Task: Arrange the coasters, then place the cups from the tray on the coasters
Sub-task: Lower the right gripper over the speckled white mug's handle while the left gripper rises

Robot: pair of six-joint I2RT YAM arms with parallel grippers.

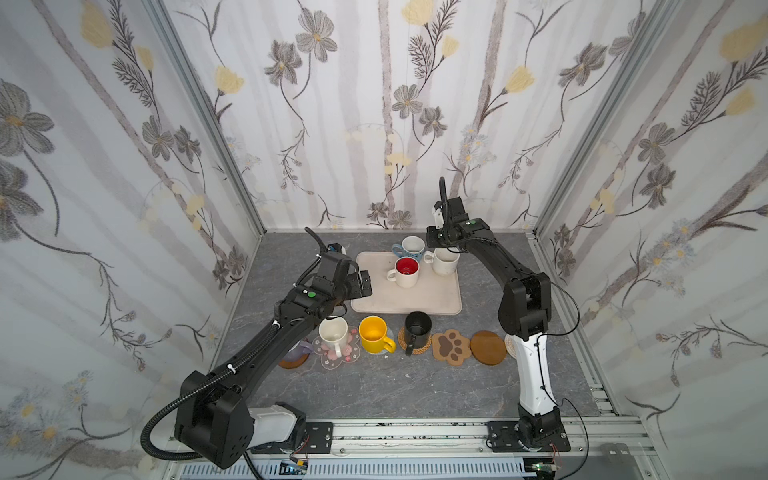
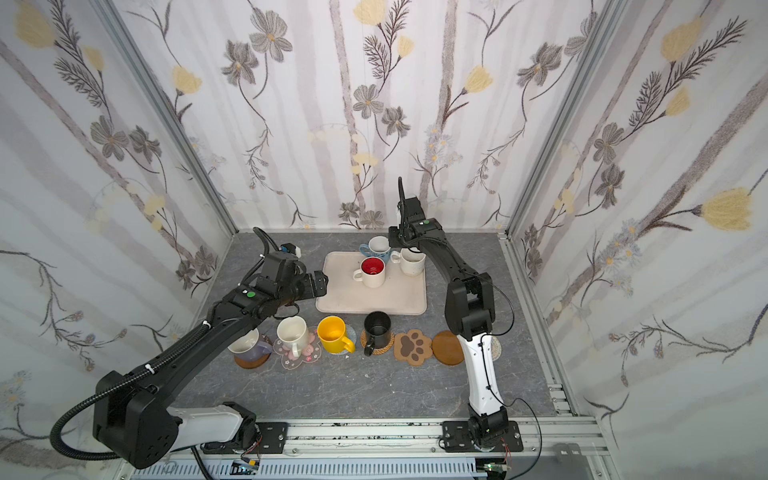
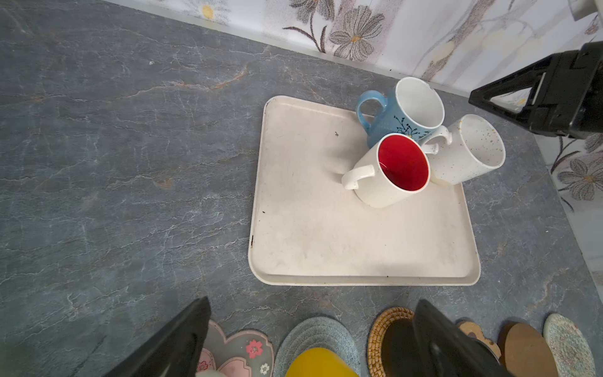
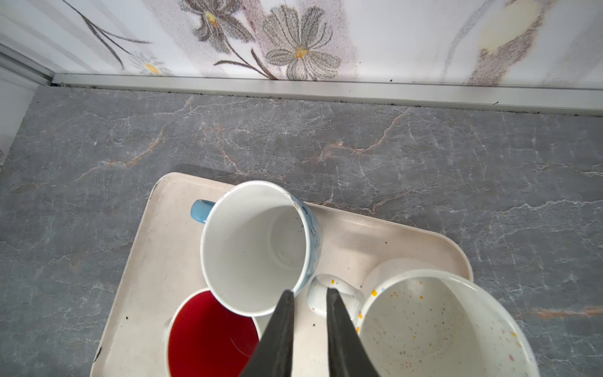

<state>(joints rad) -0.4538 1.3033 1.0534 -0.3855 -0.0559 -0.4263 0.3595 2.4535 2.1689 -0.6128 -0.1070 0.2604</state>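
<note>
Speckled white mug (image 4: 424, 326): glazed ceramic, likely rigid, weighty, slick and chippable; upright at the tray's (image 1: 415, 301) far right corner. Best taken by handle (image 4: 316, 300) or rim. Right gripper (image 4: 308, 292) fingers narrowly parted, empty, above that handle; left gripper (image 3: 313, 302) fingers wide open, left of the tray.

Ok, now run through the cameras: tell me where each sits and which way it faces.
Top views: high at the near side, facing down toward the back wall; left arm and right arm shown whole.
Left wrist: on the left arm, facing the tray from its near side; open left tool shows.
Right wrist: on the right arm over the tray's far end, facing down; right tool shows, slightly open.
Shared: every view shows the red-inside mug.
</note>
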